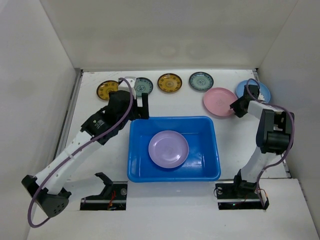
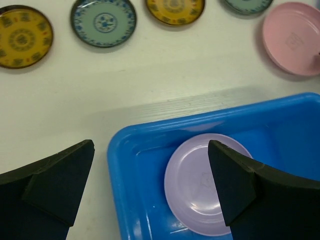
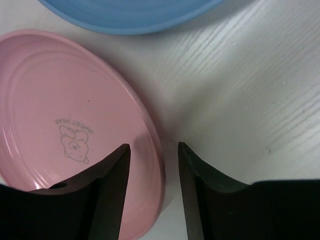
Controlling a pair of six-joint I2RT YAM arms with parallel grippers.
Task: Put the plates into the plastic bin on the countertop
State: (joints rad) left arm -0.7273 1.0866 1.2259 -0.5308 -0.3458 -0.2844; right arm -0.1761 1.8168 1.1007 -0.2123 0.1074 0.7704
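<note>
Hovering over the far-left corner of the blue bin (image 1: 132,150), left gripper (image 2: 151,144) is spread wide, nothing in it. Lavender plate (image 1: 168,149) lies flat on the bin floor, about centre. It has a faint mark in its middle, too pale to read.

Right gripper (image 3: 154,147) is down at the near-right edge of the pink plate (image 1: 218,100). One finger is over the plate's inside, the other over the countertop (image 1: 175,102), and the rim runs up between them. Jaws are half-closed, with a gap showing on both sides of the rim, so no pinch is seen. The plate is flat on the countertop.

Pink plate print: a small cartoon animal face with two tiny words beside it. They are upside down in the wrist view and look like "SWEET DEAR", not fully sharp.

Light-blue plate (image 1: 264,92) sits just beside the pink one at the far right, partly behind the right arm.

Along the back of the countertop, outside the bin, are two amber plates (image 1: 107,90) (image 1: 169,83) and two teal-and-white plates (image 1: 145,86) (image 1: 201,81), alternating. Patterns only, no lettering readable. No brand is visible on the bin.
</note>
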